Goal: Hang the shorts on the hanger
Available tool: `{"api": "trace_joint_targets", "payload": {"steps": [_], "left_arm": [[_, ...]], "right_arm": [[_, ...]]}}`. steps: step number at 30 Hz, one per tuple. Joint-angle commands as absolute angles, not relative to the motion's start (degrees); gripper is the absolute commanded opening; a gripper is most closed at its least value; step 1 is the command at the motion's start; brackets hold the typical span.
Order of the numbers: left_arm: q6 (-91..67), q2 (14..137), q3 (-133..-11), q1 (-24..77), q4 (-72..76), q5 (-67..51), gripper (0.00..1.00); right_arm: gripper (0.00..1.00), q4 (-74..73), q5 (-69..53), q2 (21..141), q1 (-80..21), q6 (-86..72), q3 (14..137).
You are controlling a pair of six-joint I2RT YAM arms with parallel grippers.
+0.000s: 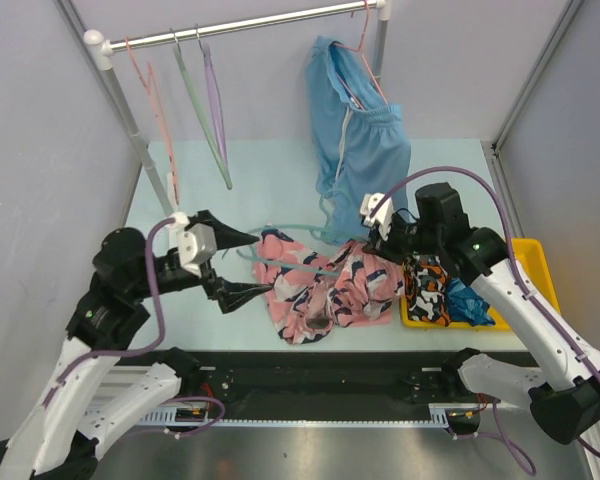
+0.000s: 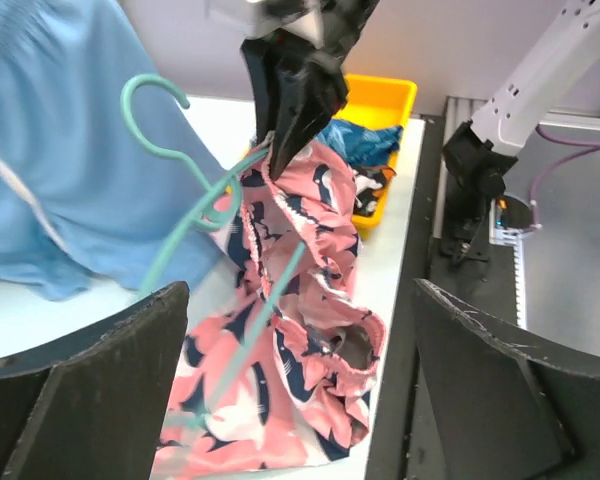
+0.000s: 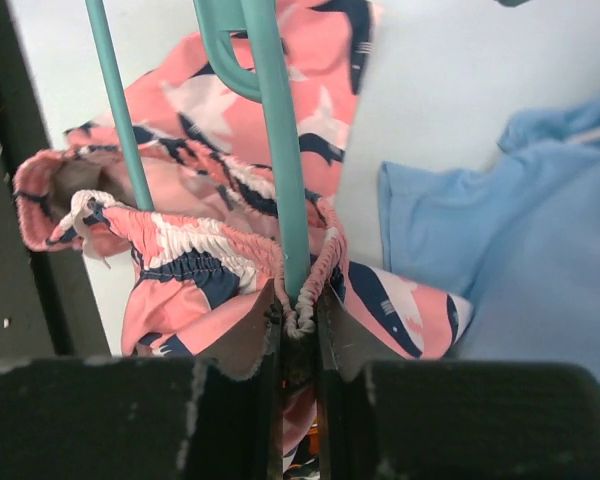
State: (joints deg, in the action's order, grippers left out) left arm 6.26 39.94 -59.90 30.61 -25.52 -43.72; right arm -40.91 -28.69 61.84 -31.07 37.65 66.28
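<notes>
You have bright, even light from above and only soft shadows under the shorts (image 1: 315,295) — in the right wrist view the near fingers (image 3: 230,345) blur.

The left arm (image 1: 75,385), at 7 o'clock in the top view, has white link shells, black joint housings and a small pale marking (image 1: 90,318). The left gripper (image 1: 252,266) has two black tapered fingers (image 1: 235,237), scuffed at the edges, behind a white wrist block (image 1: 192,240). A purple cable (image 1: 156,300) runs alongside. The right arm (image 1: 540,325), at 4 o'clock, has the same white-and-black build and a grey-purple cable (image 1: 460,176). The right gripper (image 1: 385,238) is black with a white mount (image 1: 377,208).
</notes>
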Motion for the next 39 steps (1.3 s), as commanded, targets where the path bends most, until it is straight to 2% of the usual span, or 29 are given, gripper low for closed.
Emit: {"api": "trace_joint_targets", "payload": {"steps": [1,4,8,9,12,16,21,28,33,39], "left_arm": [[11.42,37.54,-63.11,30.32,-37.32,-39.55,0.95],[12.04,33.41,-59.08,30.32,-37.71,-40.6,0.95],[16.67,32.42,-50.81,30.41,-37.86,-49.37,0.91],[20.18,33.13,-49.58,30.76,-37.88,-48.35,0.86],[24.94,36.29,-44.4,31.2,-33.5,-43.86,0.81],[22.51,40.33,-39.03,35.32,-22.16,-38.68,0.82],[26.27,43.42,-35.43,39.81,-14.34,-43.85,0.86],[41.37,45.17,-36.47,48.33,-15.73,-39.91,0.83],[49.73,53.41,-42.78,53.87,-22.57,-35.7,0.74],[51.15,58.97,-43.51,56.87,-25.49,-25.58,0.77]], "right_arm": [[0.0,-31.82,-28.3,61.43,-26.11,26.56,66.09],[0.0,-29.54,-29.35,61.17,-23.56,24.0,65.66],[0.0,-27.77,-30.15,60.21,-22.67,21.8,64.34],[0.0,-27.77,-30.23,60.03,-22.59,21.71,64.25],[0.0,-27.6,-30.76,58.98,-22.5,21.18,63.2],[0.0,-27.33,-30.94,58.19,-22.41,20.92,62.75],[0.0,-28.04,-31.11,57.13,-22.15,21.44,62.4],[0.0,-29.27,-32.17,57.22,-22.24,22.94,62.67],[0.0,-30.85,-32.61,57.48,-22.24,24.78,63.1],[0.0,-33.92,-33.57,57.22,-22.24,28.21,64.77]]}}
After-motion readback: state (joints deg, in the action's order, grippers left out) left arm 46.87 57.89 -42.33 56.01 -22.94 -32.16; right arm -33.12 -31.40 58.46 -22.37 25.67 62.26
